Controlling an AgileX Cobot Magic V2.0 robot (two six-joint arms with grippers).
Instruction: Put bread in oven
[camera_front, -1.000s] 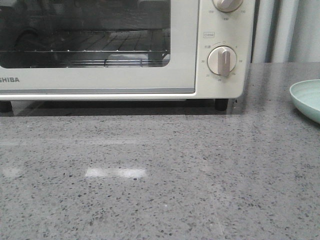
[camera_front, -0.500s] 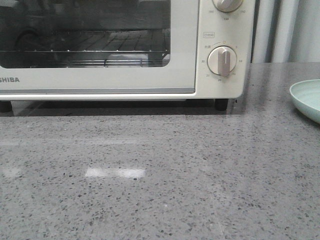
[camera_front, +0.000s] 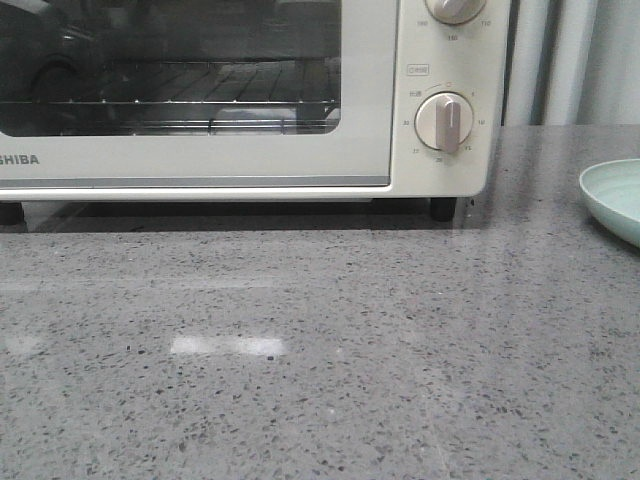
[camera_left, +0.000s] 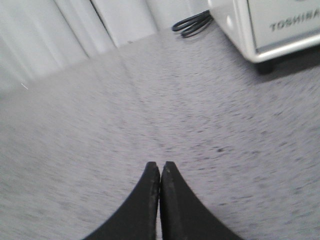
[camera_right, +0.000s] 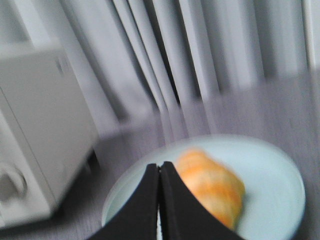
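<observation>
A grey speckled stone table (camera_front: 320, 350) fills the front view, with pale curtains behind at two o'clock. The oven (camera_front: 250, 100) stands at the back, from ten to one o'clock, its glass door shut and the wire rack bare inside. A pale green plate (camera_front: 612, 200) pokes in at three o'clock; neither arm shows here.

In the left wrist view, the left tool (camera_left: 160, 167) hangs low over bare table with its black fingers pressed together, empty. The oven's corner and a black cable (camera_left: 192, 22) lie well apart from it.

In the right wrist view, blurred, the right tool (camera_right: 159, 167) is also pressed together and empty, hovering above the plate's near rim. The bread (camera_right: 212, 187) lies on the plate just beyond the tips. It looks light, soft and easily crushed, with a flaky crust; a gentle pinch across its thick middle seems the best hold, and the tool must spread first.
</observation>
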